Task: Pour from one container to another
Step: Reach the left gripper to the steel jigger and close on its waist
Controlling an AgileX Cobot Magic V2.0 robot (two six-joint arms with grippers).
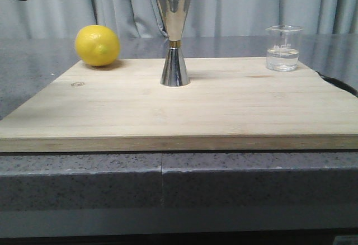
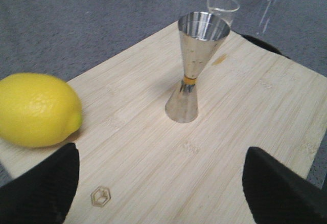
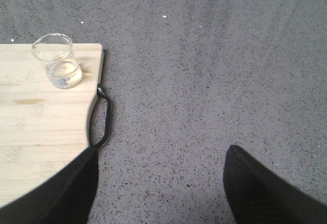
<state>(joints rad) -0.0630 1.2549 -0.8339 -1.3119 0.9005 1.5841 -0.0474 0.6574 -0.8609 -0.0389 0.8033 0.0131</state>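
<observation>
A pale wooden cutting board [image 1: 179,108] lies on the grey speckled worktop [image 1: 33,60]. The steel double jigger [image 1: 174,38] stands upright near the board's centre, gold band at its waist. The glass beaker [image 1: 284,48] stands upright at the board's 2 o'clock corner, well apart from the jigger — a little clear liquid shows in its bottom. A lemon [image 1: 97,45] rests at the 10 o'clock corner. Left pincer [image 2: 161,188] — fingers spread wide, holding nothing, over the board. Right pincer [image 3: 158,188] — fingers likewise apart, empty, over the board's edge and bare worktop beside its black handle [image 3: 104,119].
</observation>
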